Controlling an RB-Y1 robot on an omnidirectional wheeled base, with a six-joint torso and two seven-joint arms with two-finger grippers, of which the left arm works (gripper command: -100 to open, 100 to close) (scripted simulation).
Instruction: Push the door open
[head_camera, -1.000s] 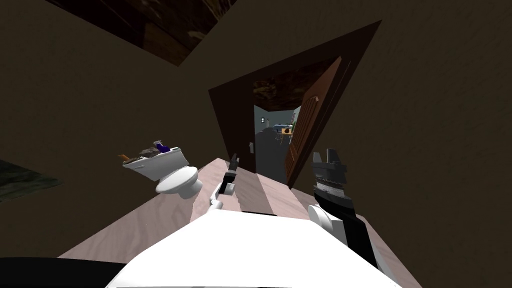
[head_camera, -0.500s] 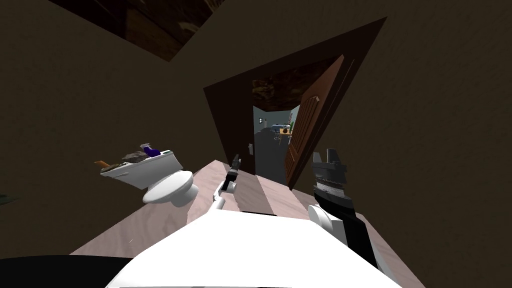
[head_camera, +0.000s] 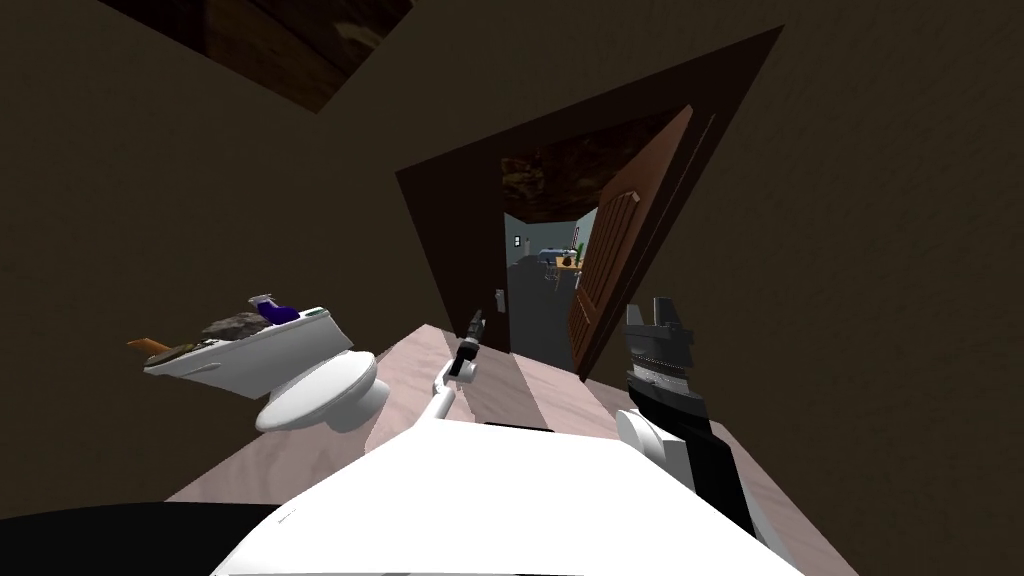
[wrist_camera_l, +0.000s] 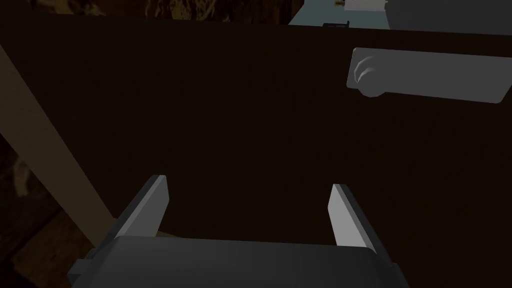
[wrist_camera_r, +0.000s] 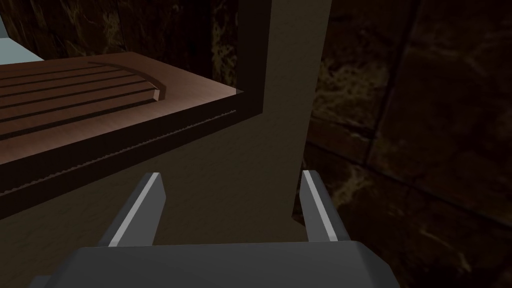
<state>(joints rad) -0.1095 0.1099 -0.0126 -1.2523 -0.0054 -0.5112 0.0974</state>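
Observation:
The brown panelled door (head_camera: 620, 260) stands swung away from me on the right side of its dark frame (head_camera: 440, 230), leaving the doorway open. In the right wrist view the door (wrist_camera_r: 75, 110) lies off to one side of my open right gripper (wrist_camera_r: 232, 195), apart from it. My left gripper (head_camera: 473, 325) reaches toward the dark left door leaf. In the left wrist view it (wrist_camera_l: 247, 200) is open with nothing between its fingers, facing a flat dark surface with a grey plate and round knob (wrist_camera_l: 425, 75). My right gripper (head_camera: 657, 315) is held up near the door's lower edge.
A white toilet (head_camera: 310, 385) stands to the left, with a purple bottle (head_camera: 272, 308) and other items on its tank. Pale floor (head_camera: 520, 385) leads to the doorway. Beyond it lies a lit grey room with furniture (head_camera: 562, 260). Dark walls close in on both sides.
I have moved forward toward the doorway: the toilet has slid left and grown, and the frame looks larger. My left arm reaches slightly further ahead. The door's angle looks unchanged.

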